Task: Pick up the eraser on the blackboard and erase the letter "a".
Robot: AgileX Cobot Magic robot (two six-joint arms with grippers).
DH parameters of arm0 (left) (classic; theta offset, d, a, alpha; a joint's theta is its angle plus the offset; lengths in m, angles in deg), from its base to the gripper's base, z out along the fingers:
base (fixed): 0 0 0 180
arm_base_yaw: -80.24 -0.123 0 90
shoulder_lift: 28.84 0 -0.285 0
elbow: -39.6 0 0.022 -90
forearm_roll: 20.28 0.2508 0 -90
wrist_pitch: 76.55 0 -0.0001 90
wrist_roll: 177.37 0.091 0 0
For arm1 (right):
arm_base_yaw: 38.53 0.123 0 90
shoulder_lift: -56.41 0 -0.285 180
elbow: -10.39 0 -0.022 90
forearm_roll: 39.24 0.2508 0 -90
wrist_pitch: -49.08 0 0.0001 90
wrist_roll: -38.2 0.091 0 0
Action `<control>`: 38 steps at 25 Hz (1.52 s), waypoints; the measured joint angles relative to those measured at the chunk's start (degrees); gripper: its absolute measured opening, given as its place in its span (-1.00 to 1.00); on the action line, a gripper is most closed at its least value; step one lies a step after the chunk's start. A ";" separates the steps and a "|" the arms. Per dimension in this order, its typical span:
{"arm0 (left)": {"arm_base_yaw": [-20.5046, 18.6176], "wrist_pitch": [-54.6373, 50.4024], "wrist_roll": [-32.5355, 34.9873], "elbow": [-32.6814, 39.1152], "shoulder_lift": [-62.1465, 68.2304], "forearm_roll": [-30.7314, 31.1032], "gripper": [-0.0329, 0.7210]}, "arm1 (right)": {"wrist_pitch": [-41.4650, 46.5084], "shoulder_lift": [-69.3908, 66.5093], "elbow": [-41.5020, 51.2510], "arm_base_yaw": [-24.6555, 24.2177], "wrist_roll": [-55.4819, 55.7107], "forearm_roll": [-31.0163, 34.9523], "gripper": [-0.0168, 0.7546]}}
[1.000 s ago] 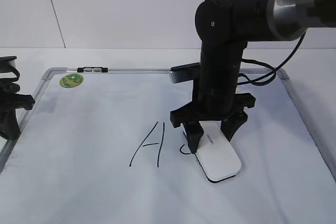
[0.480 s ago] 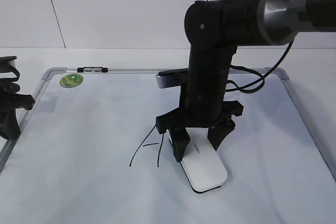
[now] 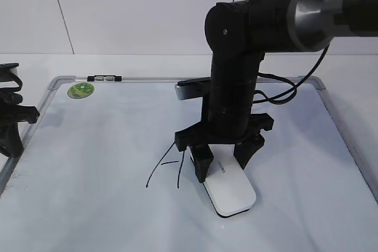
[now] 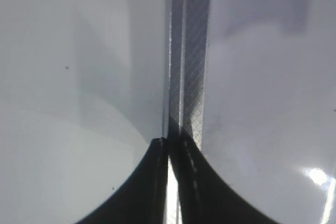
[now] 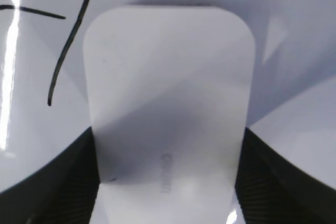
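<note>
The right gripper (image 3: 223, 160) holds the eraser (image 3: 231, 188) between its fingers and presses it flat on the blackboard (image 3: 106, 140). The eraser lies just right of the capital A (image 3: 165, 166), whose right stroke is partly hidden or gone. The letter "a" is not visible now; I cannot tell if it is under the eraser. The risk is that a wipe further left removes more of the A. The left gripper (image 4: 170, 182) looks nearly closed and empty, over the frame.
</note>
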 joint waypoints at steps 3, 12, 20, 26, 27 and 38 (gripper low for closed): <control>0.00 0.00 0.00 0.00 0.00 0.00 -0.83 | 0.00 0.00 0.00 -0.46 0.22 -0.22 0.44; 0.00 0.22 0.10 0.00 0.00 0.00 -0.83 | 0.00 0.00 0.00 -3.46 0.36 0.44 0.44; 0.00 0.33 0.10 0.00 0.02 -0.10 -0.82 | 0.00 0.00 0.00 -4.35 0.47 0.33 0.44; 0.00 0.33 0.10 0.00 0.02 -0.10 -0.82 | 0.00 0.00 0.00 -4.96 -0.08 1.15 0.44; 0.00 0.33 0.10 0.00 0.02 -0.10 -0.82 | 0.00 0.00 0.00 -4.96 -0.51 1.67 0.44; 0.00 0.33 0.10 0.00 0.02 -0.21 -0.82 | 0.03 0.00 0.00 -4.97 -2.40 3.50 0.44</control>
